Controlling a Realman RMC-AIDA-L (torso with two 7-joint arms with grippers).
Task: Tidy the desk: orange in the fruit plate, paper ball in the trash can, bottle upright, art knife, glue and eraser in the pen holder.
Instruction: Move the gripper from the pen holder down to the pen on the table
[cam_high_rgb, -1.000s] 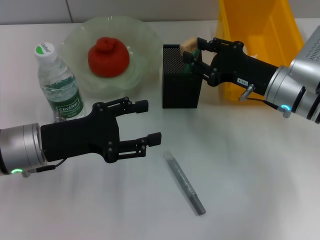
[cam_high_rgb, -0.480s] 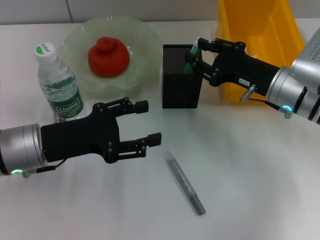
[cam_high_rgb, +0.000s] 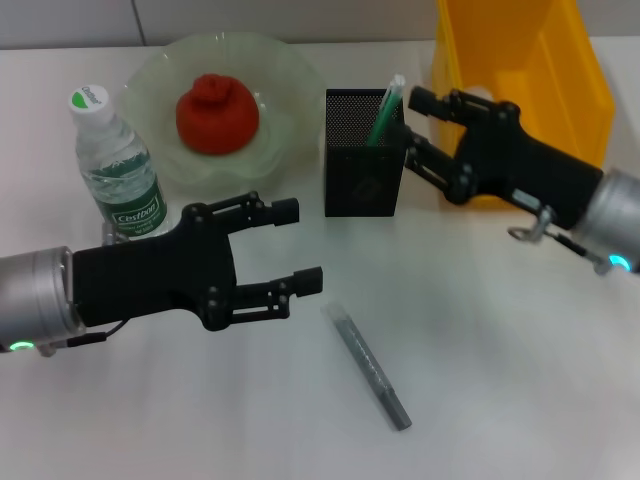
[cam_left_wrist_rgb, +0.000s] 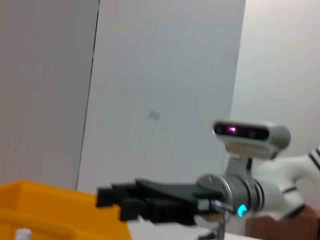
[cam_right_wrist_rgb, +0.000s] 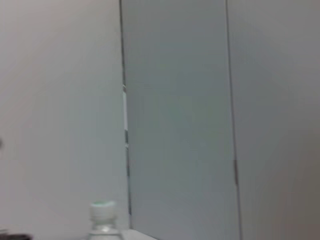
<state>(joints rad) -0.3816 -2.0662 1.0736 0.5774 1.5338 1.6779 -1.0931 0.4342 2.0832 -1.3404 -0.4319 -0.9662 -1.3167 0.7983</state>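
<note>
Not much to read here; the bottle (cam_high_rgb: 118, 170) has a green label (cam_high_rgb: 133, 212) with white lettering that looks like "Cestbon", though I wouldn't swear to every letter; its white cap (cam_high_rgb: 89, 98) carries a small green logo, too tiny to make out; nothing readable in either wrist view.

Head camera looking down and forward over desk (cam_high_rgb: 500, 380), taking in both arms at close range. Left wrist camera facing level across scene toward wall, catching yellow bin (cam_left_wrist_rgb: 45, 210) edge and right gripper (cam_left_wrist_rgb: 107, 200) farther off. Right wrist camera also facing level at wall, showing only bottle (cam_right_wrist_rgb: 103, 220) top. Bin, right gripper and bottle also appearing in head view.
</note>
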